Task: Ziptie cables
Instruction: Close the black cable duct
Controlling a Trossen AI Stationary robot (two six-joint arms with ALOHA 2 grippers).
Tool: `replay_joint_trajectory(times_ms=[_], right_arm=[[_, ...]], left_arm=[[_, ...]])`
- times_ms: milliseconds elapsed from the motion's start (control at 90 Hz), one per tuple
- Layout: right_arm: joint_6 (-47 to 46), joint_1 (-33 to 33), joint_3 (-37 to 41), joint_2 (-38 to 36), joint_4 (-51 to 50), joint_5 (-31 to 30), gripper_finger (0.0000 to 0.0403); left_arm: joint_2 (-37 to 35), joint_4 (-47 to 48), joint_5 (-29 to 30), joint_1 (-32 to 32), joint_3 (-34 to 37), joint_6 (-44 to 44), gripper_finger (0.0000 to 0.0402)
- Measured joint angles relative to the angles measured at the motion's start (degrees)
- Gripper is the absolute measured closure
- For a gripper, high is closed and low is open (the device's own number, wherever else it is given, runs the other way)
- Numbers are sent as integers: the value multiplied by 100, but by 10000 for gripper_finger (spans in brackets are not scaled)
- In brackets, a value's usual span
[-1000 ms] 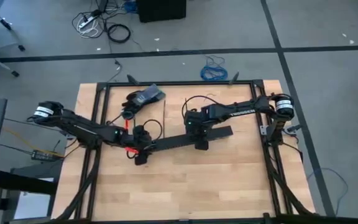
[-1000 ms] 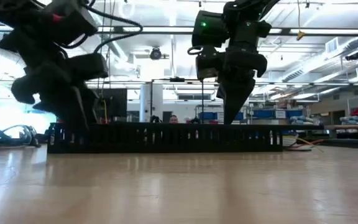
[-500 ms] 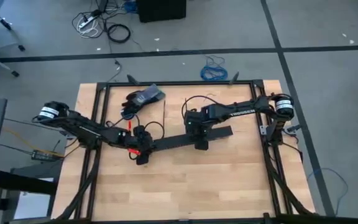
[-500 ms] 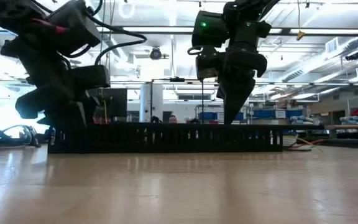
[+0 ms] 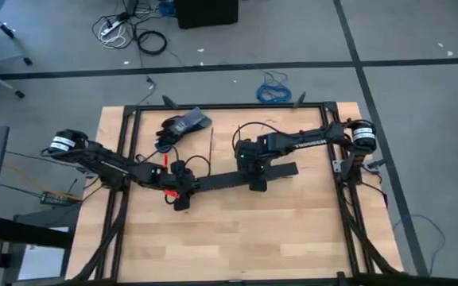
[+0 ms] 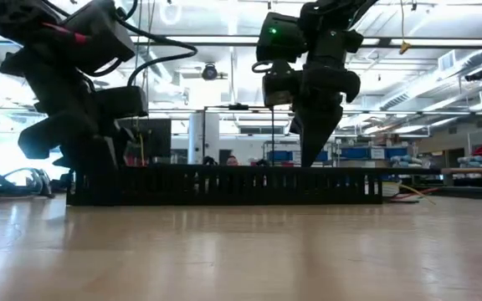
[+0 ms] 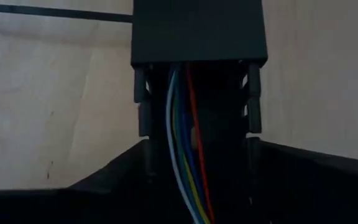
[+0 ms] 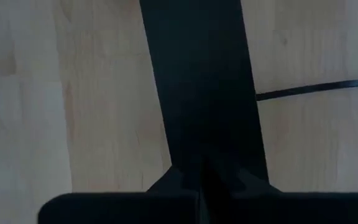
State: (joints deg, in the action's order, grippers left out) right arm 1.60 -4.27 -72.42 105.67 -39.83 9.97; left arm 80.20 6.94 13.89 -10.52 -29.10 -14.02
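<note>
A long black slotted channel (image 5: 237, 179) lies slantwise across the table's middle. The cables (image 7: 182, 155), blue, white, red, yellow and green, run along inside its open part and pass under its flat cover (image 7: 197, 31). My left gripper (image 5: 180, 193) is down over the channel's left end, a finger at each side wall. My right gripper (image 5: 257, 183) is shut, pointing down on the channel right of its middle. One thin black ziptie (image 5: 211, 141) lies on the wood beyond the channel; the right wrist view shows a ziptie (image 8: 316, 89) beside the channel. My left gripper straddles the channel's open left end (image 7: 145, 134) from above, the cables running between its fingers; I cannot tell whether the fingers touch the walls. My right gripper sets its shut fingertips (image 8: 185, 180) on the channel's flat cover (image 8: 204, 152) from above, pointing down. The channel lies flat on the table.
A dark glove-like object (image 5: 183, 125) lies at the table's far left. Black frame rails (image 5: 126, 159) run along the table's left, right and far edges. Bare wood (image 5: 237, 238) fills the near half. A blue wire coil (image 5: 274, 91) lies on the floor beyond.
My left gripper has gone down onto the channel's left end and tipped a little, then kept still. My right gripper has stayed on the cover.
</note>
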Motion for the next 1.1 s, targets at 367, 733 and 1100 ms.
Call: replay_joint_trajectory(times_ms=[367,733,1100], right_arm=[[213,-70,13,17,475,267,403],[260,107,-255,-292,504,67,402],[245,-3,-273,385,726,233,402]], left_arm=[[2,-35,-4,0,4,32,159],[15,-212,66,4,-13,42,159],[17,-160,79,2,13,50,159]])
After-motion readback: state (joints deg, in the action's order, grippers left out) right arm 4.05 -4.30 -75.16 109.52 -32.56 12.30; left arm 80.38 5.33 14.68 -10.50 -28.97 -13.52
